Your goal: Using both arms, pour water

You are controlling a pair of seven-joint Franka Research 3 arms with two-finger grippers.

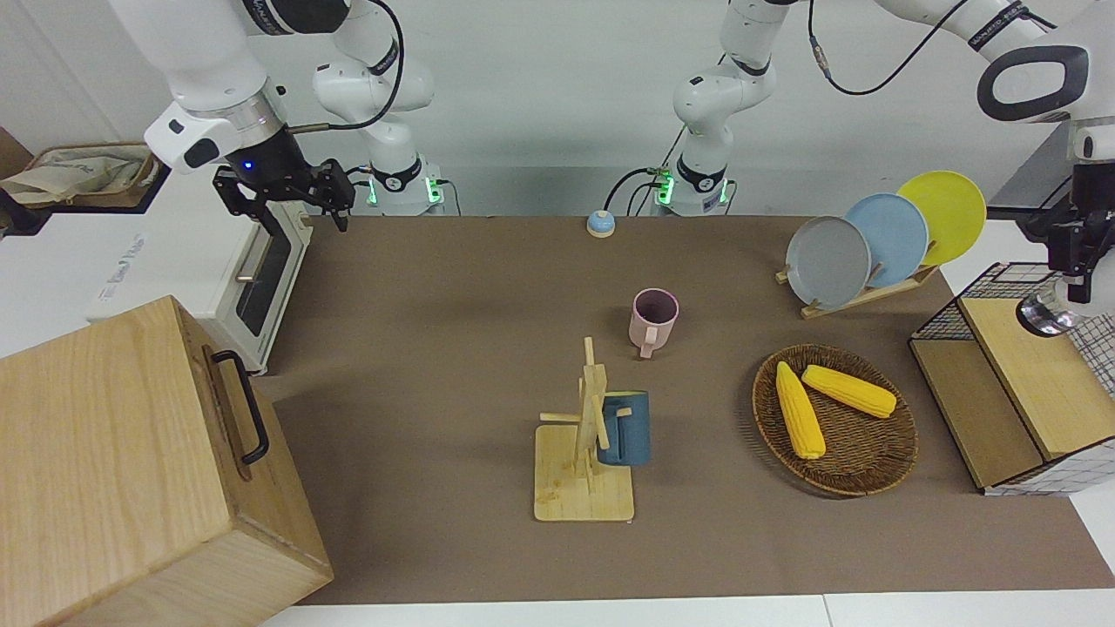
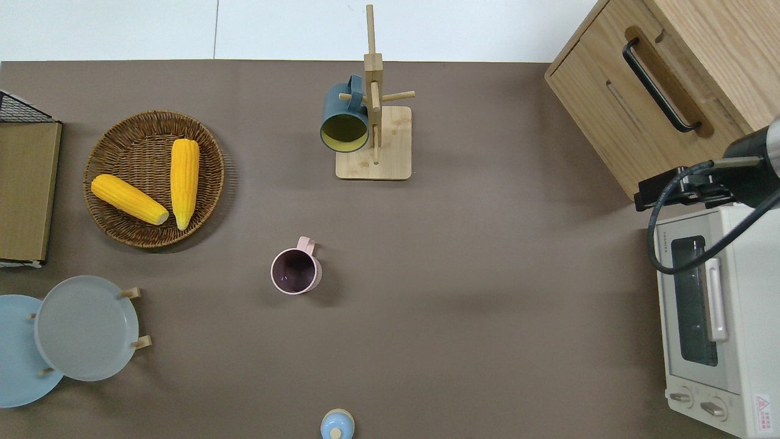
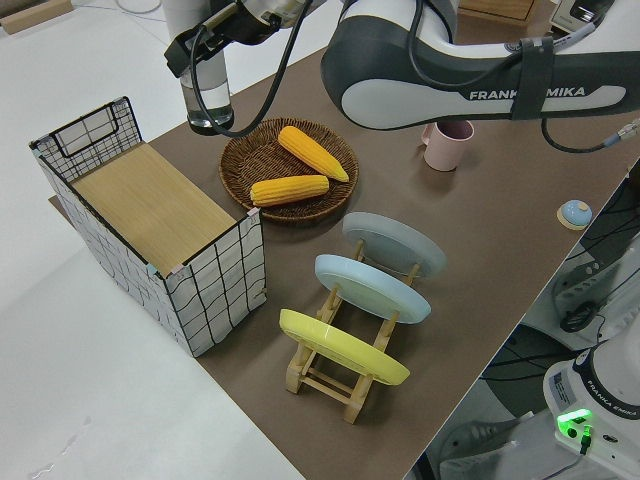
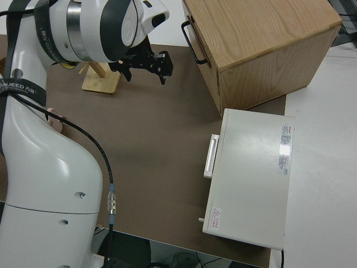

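White letters reading "FRANKA EMIKA" run along the dark band of the left arm point(image 3: 470, 75) (clearest in the left side view). The arm base point(image 3: 600, 400) there also reads "FRANKA EMIKA". Small dark lettering on the toaster oven point(image 2: 710, 317) door looks like "TOSHIBA".

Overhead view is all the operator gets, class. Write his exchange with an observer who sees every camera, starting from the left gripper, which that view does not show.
Operator: Where is the left gripper?
Observer: The left gripper is up at the left arm's end of the table, shut on a white-topped clear bottle.
Operator: I see a round grey plate and a pale blue plate in the rack. Any more?
Observer: Yes, a round yellow plate also stands in the wooden rack.
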